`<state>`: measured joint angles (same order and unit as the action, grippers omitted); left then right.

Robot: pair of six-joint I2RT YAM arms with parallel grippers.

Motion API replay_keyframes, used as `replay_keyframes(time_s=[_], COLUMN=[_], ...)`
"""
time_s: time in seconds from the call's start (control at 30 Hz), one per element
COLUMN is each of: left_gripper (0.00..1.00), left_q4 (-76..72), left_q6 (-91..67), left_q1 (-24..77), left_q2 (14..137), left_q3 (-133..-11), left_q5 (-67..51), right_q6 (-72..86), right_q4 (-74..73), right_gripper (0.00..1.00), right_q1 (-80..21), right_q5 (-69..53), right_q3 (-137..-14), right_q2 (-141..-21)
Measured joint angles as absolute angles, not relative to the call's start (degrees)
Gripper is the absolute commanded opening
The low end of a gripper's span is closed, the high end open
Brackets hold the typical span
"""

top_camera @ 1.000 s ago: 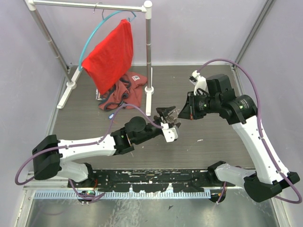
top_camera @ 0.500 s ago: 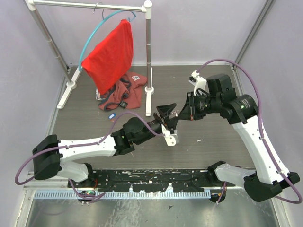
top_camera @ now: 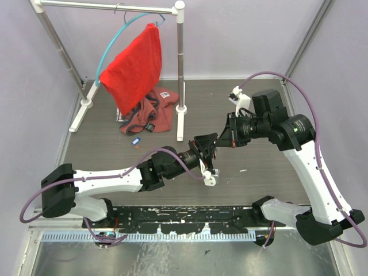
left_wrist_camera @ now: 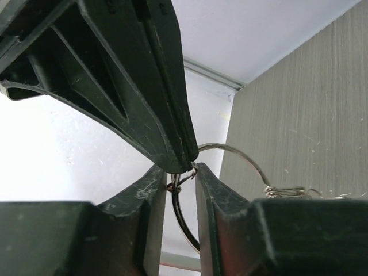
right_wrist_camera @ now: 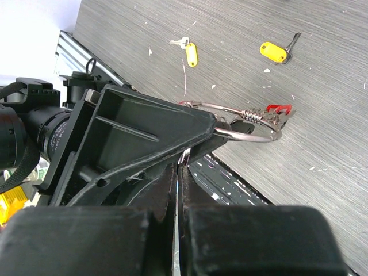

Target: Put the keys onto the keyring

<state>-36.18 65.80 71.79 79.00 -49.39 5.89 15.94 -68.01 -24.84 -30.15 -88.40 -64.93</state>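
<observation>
My right gripper [right_wrist_camera: 179, 167] is shut on the thin silver keyring [right_wrist_camera: 248, 130], held above the table. A red-tagged key [right_wrist_camera: 279, 109] hangs on the ring's far side. My left gripper [left_wrist_camera: 184, 172] meets it tip to tip, its jaws straddling the ring's wire [left_wrist_camera: 179, 214] with a narrow gap still showing; the wire lies close to one finger [left_wrist_camera: 141, 207]. In the top view both grippers [top_camera: 207, 147] [top_camera: 220, 138] join mid-table. Two yellow-tagged keys [right_wrist_camera: 191, 54] [right_wrist_camera: 273, 52] lie on the table, and a blue-tagged key [top_camera: 135, 141] lies near the cloth.
A white clothes rack [top_camera: 180, 69] stands at the back left with a red shirt [top_camera: 133, 66] on a teal hanger hoop [top_camera: 115, 43]. A crumpled red garment [top_camera: 150, 112] lies at its foot. Pale lilac walls close in both sides.
My left gripper has rolled over, come in against the right gripper's tip and narrowed its jaws around the ring wire. The right arm has stayed put.
</observation>
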Motion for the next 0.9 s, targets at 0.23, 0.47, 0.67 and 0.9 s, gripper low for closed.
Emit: replay_keyframes(time_s=[0.23,0.47,0.67,0.9], left_gripper=[0.03,0.00,0.00,0.00], left_q4=[-37.8,-39.4,-38.8,-35.1], left_q6=[69.3,70.5,70.2,66.6], left_q1=[71.9,72.0,72.8,75.6], left_q2=[79.4,79.4,78.8,76.1], left_q3=[-48.6,-48.4,-47.6,-47.6], left_q5=[6.2,7.0,9.5,15.4], right_q6=[15.5,15.3,15.7,18.9], right_q4=[-69.1,-69.2,-66.7,-54.7], right_gripper=[0.01,0.14,0.46,0.43], right_q1=[-24.8,-24.8,-24.9,-24.9], right_q5=[-30.3,-29.8,-27.6,-22.9], right_q3=[-89.0,-89.9,-90.2,-88.0], right_q2=[-64.9,-64.9,-63.9,-54.7])
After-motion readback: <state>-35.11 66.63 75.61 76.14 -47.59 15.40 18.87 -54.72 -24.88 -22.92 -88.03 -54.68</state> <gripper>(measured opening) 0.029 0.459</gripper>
